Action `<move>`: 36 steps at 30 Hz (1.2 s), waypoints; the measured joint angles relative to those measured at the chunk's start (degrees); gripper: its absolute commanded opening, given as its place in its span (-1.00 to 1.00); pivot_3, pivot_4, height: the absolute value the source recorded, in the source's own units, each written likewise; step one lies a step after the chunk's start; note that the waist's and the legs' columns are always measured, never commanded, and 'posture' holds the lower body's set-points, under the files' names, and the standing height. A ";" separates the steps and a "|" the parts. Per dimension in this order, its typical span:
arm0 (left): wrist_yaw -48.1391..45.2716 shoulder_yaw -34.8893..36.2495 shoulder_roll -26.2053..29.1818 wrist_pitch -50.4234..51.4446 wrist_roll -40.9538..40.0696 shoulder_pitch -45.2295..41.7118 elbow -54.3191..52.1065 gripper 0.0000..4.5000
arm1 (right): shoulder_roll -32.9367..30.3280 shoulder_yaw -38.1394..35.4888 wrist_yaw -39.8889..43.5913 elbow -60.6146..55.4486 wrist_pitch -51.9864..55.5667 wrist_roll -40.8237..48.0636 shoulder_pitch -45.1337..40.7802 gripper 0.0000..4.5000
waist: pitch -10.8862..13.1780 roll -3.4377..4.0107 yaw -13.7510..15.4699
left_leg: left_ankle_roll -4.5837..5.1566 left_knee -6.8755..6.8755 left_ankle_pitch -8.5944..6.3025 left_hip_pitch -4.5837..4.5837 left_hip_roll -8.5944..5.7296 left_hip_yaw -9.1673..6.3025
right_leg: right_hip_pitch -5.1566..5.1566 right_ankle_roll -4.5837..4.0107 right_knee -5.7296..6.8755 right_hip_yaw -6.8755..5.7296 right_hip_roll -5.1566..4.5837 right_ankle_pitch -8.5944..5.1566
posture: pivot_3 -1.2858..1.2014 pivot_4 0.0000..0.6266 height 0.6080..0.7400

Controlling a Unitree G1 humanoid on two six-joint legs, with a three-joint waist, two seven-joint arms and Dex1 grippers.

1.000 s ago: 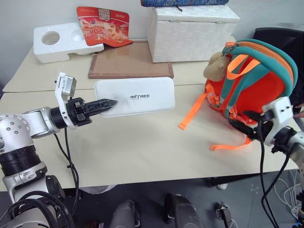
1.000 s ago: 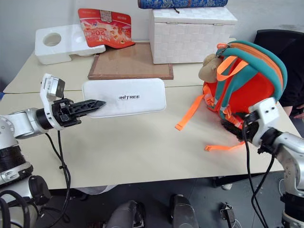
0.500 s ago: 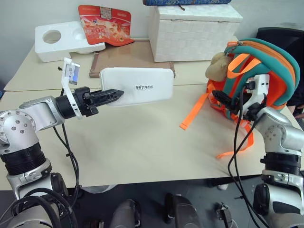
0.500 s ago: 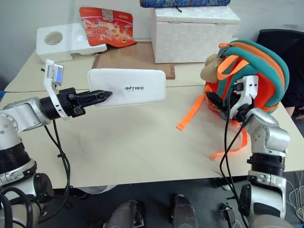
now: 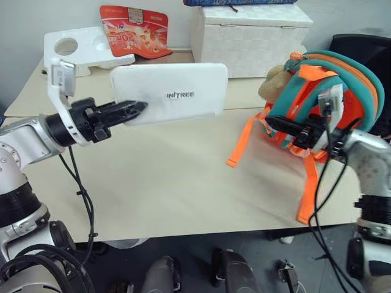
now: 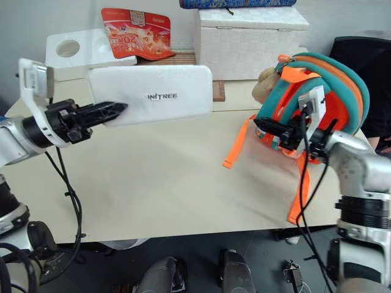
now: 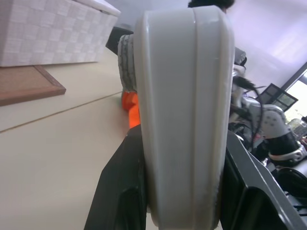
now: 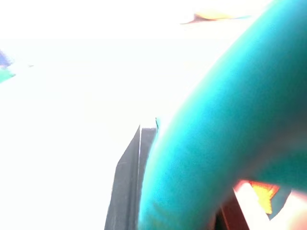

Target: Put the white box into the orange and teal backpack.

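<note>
A wide beige bench point(image 5: 177, 183) spreads beneath both grippers. Beyond the left gripper, at the bench's far edge, stands a large white woven chest point(image 5: 247, 33) with a lid. Beside it lies a brown framed board point(image 6: 177, 58), then a white foam block point(image 5: 82, 49) with a round hole, and a red printed packet point(image 5: 134, 30) leaning between the block and the chest.

The orange and teal backpack point(image 5: 342, 85) stands on the bench directly at the right gripper point(image 5: 282, 124), its teal-trimmed edge facing the gripper. A tan plush toy point(image 5: 275, 82) hangs on the backpack just above and beyond that gripper. Bright orange straps point(image 5: 243, 141) trail from the bag down onto the bench below the gripper.

The white box point(image 5: 171, 93) is held clear of the bench by the left gripper point(image 5: 135, 108), raised and tilted so its lettered face shows in the head views. It reaches out from the gripper's tip toward the backpack without touching it. In the left wrist view the box point(image 7: 184, 110) stands on edge between the two black fingers point(image 7: 122, 191), which are clamped on either side of it.

The right gripper's fingers are closed on the backpack's teal edge; in the right wrist view the teal trim point(image 8: 216, 143) lies right against one dark finger point(image 8: 129, 187).
</note>
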 measured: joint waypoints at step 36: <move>-32.40 -31.24 -2.25 -40.61 26.83 -14.55 17.68 -0.40 | -23.70 -7.15 24.18 -12.55 9.88 18.21 16.32 -0.99 | 0.14 -0.23 2.75 | 0.28 0.49 -0.17 -0.11 -0.03 0.00 | 0.03 0.02 -0.17 -0.08 -0.10 0.02 | 0.03 -0.52 1.00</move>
